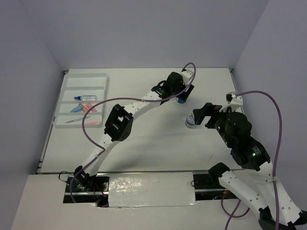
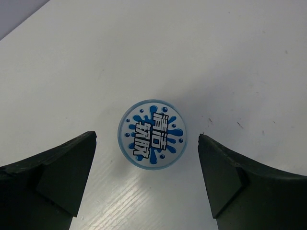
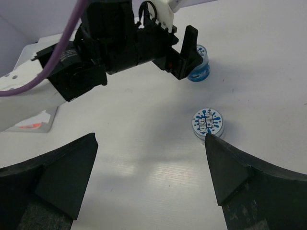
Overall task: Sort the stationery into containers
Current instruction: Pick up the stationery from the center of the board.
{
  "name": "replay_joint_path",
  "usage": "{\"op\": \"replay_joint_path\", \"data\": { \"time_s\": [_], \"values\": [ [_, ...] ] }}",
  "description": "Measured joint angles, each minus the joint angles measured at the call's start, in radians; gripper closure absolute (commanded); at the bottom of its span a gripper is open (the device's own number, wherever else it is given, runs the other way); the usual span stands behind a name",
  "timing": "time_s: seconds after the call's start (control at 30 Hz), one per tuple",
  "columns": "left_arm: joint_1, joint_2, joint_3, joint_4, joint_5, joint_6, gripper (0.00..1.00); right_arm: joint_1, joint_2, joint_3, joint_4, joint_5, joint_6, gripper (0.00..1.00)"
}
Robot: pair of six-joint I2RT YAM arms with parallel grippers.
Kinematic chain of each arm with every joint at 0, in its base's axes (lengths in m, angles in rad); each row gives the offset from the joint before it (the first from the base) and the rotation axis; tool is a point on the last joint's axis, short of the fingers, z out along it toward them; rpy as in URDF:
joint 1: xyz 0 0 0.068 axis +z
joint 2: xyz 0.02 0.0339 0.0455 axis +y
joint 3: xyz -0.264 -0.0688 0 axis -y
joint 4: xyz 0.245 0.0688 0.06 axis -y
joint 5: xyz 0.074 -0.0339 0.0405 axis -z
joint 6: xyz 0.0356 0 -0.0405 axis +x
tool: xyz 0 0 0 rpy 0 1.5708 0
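Note:
One blue-and-white jar of cleaning gel stands on the table under my left gripper point(image 1: 182, 92). In the left wrist view the jar stands between the open fingers of the left gripper point(image 2: 146, 138), which hangs above it without touching. A second jar of cleaning gel stands beside my right gripper point(image 1: 198, 115). In the right wrist view this jar point(image 3: 207, 123) sits just past the right fingertip point(image 3: 216, 148) of the open, empty right gripper point(image 3: 151, 139). The first jar point(image 3: 197, 64) shows farther off.
The white four-compartment tray point(image 1: 86, 75) stands at the far left. It holds a clear bottle with a blue cap point(image 1: 86, 97), light blue and pink pieces point(image 1: 79, 109), an orange piece point(image 1: 93, 122) and a thin green pen point(image 1: 73, 120). A purple cable point(image 1: 144, 99) hangs along the left arm.

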Motion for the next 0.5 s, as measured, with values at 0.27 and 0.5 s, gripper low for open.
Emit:
{"op": "replay_joint_path", "data": {
  "time_s": [0.27, 0.5],
  "values": [
    [0.005, 0.051, 0.0, 0.002, 0.017, 0.002, 0.01, 0.0, -0.029, 0.0, -0.002, -0.032, -0.018, 0.0],
    [0.01, 0.09, 0.012, 0.003, 0.042, -0.009, 0.01, 0.0, -0.029, 0.0, -0.001, -0.054, -0.031, 0.0]
  ]
}}
